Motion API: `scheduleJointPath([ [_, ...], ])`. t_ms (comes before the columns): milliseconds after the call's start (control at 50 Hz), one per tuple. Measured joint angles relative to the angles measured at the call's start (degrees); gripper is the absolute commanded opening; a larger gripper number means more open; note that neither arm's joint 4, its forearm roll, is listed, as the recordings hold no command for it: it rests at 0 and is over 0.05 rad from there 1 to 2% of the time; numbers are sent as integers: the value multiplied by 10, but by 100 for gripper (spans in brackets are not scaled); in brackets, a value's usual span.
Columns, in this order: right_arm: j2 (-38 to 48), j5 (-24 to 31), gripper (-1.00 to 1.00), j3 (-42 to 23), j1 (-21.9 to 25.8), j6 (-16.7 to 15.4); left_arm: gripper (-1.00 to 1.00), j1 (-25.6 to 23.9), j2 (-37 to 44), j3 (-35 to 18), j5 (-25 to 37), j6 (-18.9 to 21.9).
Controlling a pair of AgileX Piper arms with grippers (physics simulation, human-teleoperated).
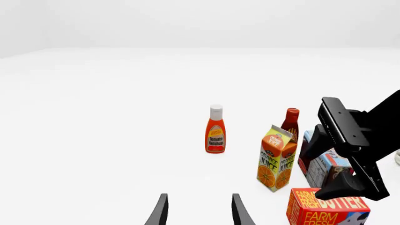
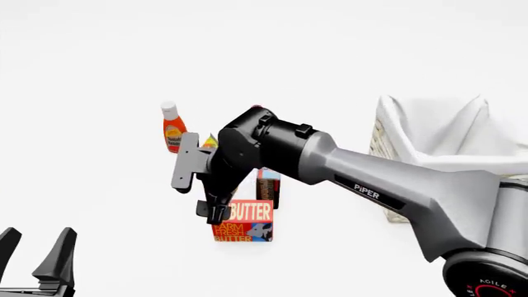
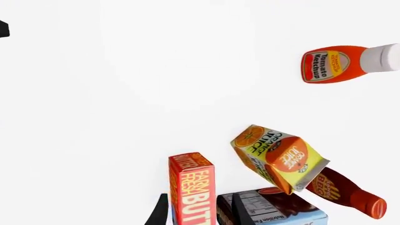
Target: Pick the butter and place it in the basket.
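Note:
The butter (image 2: 244, 221) is a red-and-orange carton standing on the white table in front of the other groceries; it also shows in the left wrist view as the butter (image 1: 326, 210). My right gripper (image 2: 214, 213) has come down at the carton's left end. In the right wrist view the right gripper (image 3: 200, 213) is open, with the butter (image 3: 192, 187) between its fingers and a gap on one side. The basket (image 2: 437, 139), cream wicker with a white liner, stands at the right. At the lower left my left gripper (image 2: 37, 250) is open and holds nothing.
Behind the butter stand an orange juice carton (image 1: 276, 158), a tomato ketchup bottle (image 2: 172, 127), a dark red sauce bottle (image 1: 291, 123) and a blue-and-brown box (image 2: 268, 185). The right arm (image 2: 371, 179) stretches across from the basket side.

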Motion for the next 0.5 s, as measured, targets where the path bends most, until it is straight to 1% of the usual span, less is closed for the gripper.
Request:
scheduleJointPath([
  [500, 5, -5, 100, 6, -8, -5, 100, 0, 0, 0, 0, 0],
])
